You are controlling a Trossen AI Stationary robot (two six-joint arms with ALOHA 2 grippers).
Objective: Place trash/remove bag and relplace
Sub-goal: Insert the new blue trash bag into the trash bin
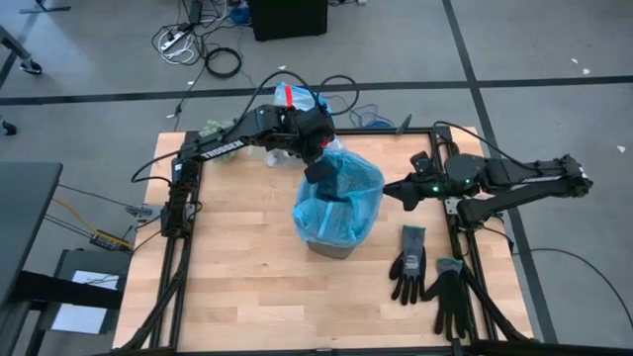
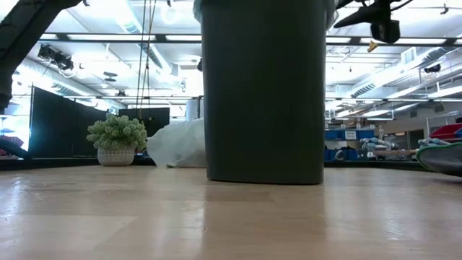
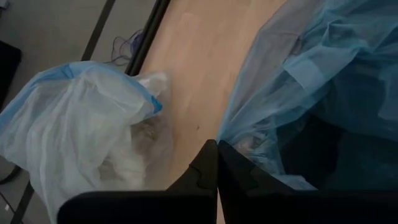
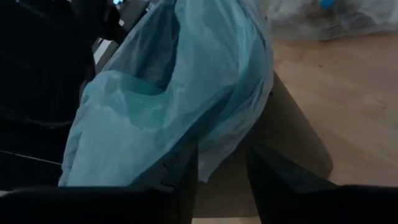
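— So, where's the bag (image 3: 93, 130)?

— The grey-white one sits bunched at the worktop's (image 1: 237, 287) far edge, left of the bin (image 2: 263, 94), which wears a light-blue liner (image 1: 339, 203).

— Your tools?

— My left tool (image 3: 217, 168) is pinched together on the liner's far rim. My right tool (image 4: 221, 165) stands apart, just right of it.

— Handling?

— I reckon it's thin, slippery and light; I'd take a gathered fold at the rim.

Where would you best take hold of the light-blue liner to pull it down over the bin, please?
Grip the loose blue liner at its bunched edge on the side facing the right gripper, coming in level from there. That edge hangs free of the dark bin, so fingers can likely close on it. The left gripper, shut, holds the far rim.
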